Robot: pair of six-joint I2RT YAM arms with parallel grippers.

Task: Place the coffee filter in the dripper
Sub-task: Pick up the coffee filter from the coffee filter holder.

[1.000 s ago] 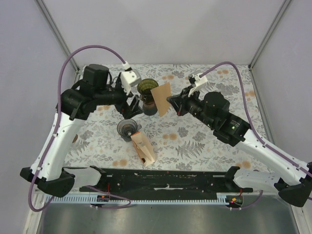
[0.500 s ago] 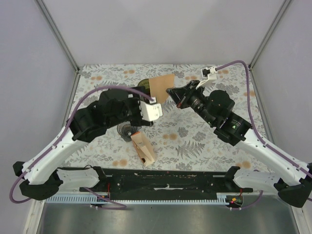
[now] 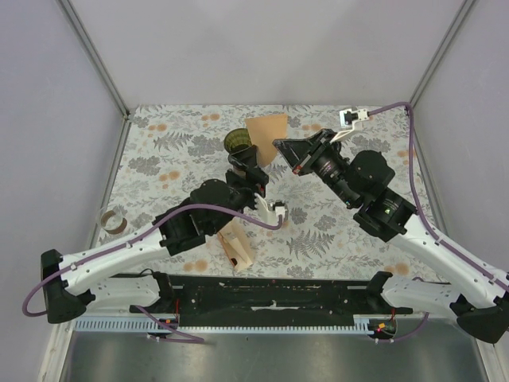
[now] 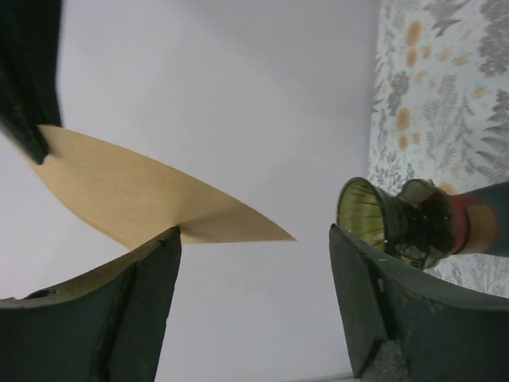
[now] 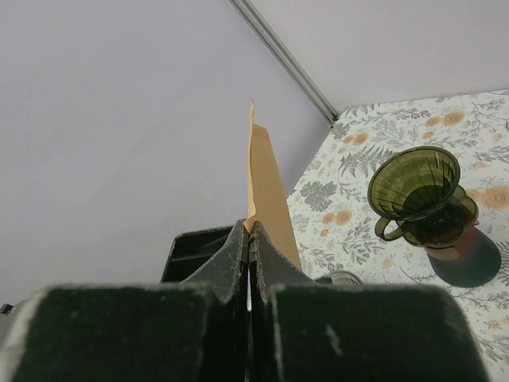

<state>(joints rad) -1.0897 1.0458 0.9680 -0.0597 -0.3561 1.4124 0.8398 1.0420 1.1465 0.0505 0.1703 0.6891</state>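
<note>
Having dropped lower, left fingers (image 4: 143, 310) (spread) seem near the filter (image 3: 266, 131), pinched by right fingers (image 5: 231, 259).

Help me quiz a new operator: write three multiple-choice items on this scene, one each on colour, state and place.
1. What colour is the dripper? A white; B dark green; C red.
2. How do the left fingers stand? A open wide; B shut, empty; C shut on the dripper.
3. Where is the coffee filter? A in the dripper; B gripped by the left fingers; C pinched by the right fingers, aloft.
Key: 1 B, its glass is olive-dark; 2 A, a wide gap parts them; 3 C, the right wrist view shows it clamped.
</note>
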